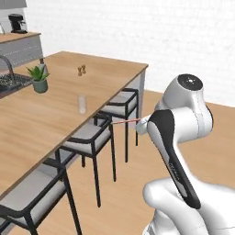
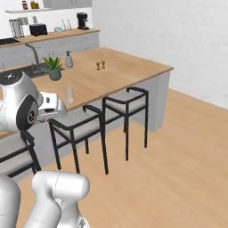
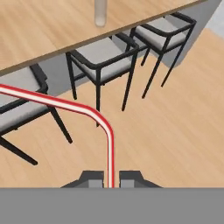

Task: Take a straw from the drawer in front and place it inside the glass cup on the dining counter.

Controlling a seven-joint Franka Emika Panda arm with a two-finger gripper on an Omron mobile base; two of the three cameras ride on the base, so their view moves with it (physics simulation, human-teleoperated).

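One straw point(image 3: 87, 109) clamped between pincer point(image 3: 111, 178) tips, rising straight, bending sideways above.

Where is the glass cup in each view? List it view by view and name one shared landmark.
Left base view: glass cup left of centre, near the dining counter's front edge.
Right base view: upper left, right of the arm.
Hand view: top edge, cropped.
Shared landmark: the black stool nearest the cup.
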